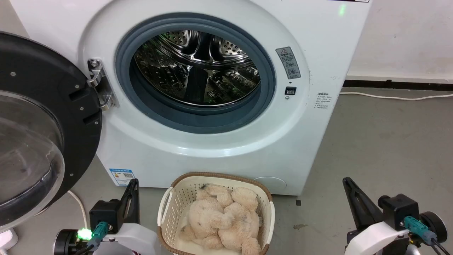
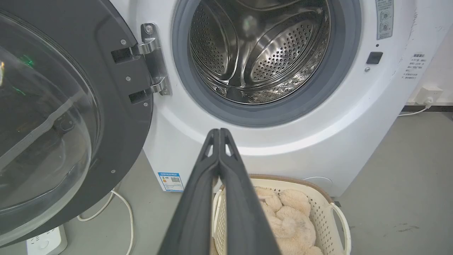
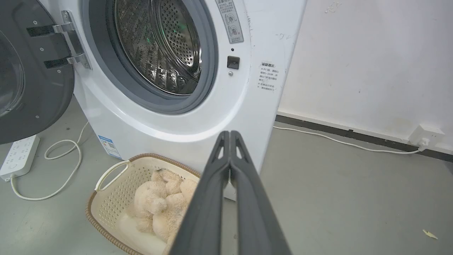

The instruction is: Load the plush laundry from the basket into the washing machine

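Head view from above, wrist views lower, all facing washing machine [image 1: 212, 148]

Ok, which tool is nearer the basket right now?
Left. The left tool sits close beside the basket, off its left side; the right tool is farther off, over the floor to the basket's right. Both are shut, touching nothing.

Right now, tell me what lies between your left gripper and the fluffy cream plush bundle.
Head view: bare grey floor, then the cream perforated basket with its left wall, separates the left gripper from the plush bundle.
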Controlling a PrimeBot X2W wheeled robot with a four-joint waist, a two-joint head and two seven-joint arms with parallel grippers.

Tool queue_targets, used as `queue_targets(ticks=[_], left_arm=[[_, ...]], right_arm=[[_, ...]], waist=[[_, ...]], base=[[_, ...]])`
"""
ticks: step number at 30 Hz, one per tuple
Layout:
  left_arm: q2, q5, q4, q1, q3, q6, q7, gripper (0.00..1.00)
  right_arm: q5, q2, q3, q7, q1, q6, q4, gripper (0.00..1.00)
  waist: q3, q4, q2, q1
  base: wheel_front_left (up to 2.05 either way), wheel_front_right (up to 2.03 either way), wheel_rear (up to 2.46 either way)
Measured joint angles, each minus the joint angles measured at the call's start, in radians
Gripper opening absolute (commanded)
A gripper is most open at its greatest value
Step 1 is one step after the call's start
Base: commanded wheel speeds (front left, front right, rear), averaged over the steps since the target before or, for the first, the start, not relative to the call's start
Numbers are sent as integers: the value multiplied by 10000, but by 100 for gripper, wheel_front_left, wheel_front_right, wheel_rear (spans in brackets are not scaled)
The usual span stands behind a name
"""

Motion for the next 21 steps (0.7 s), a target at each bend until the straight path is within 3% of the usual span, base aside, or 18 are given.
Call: queue_targets(ticks=[21], left_arm=[[0, 0, 0, 0, -4, 0, 2, 0]], right_arm=[[0, 0, -4, 0, 0, 0, 0, 0]], waist=[[0, 0, 0, 0]], base=[[0, 0, 0]])
